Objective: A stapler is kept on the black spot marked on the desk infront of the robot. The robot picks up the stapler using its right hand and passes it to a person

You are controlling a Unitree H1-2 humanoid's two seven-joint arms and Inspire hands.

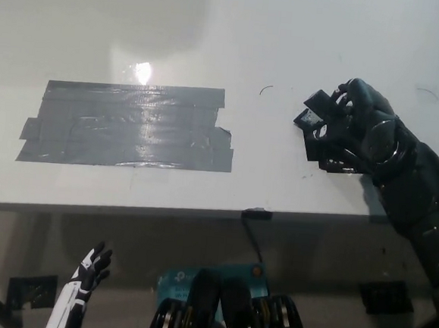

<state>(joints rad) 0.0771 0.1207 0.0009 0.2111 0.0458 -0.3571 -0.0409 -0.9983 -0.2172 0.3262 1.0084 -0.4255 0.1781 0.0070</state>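
**Stapler wrapped in the right hand**

Left hand [85, 279] idles low, fingers apart, far from the tape patch [127, 125] on the counter [214, 42]. Right hand [359, 129] is clamped on the stapler [319, 130]: likely rigid, compact, best gripped across its body.

Stapler [319, 126] blending into black right hand [355, 129]; fingers covering much of it, outline hard to separate from hand. Contact between stapler and desk [290, 40] not showing clearly. Right arm [422, 203] running off right edge, upper part cut off. White left hand [89, 271] showing small at lower left below desk edge; forearm cut by bottom edge. Desk running past top and both sides.
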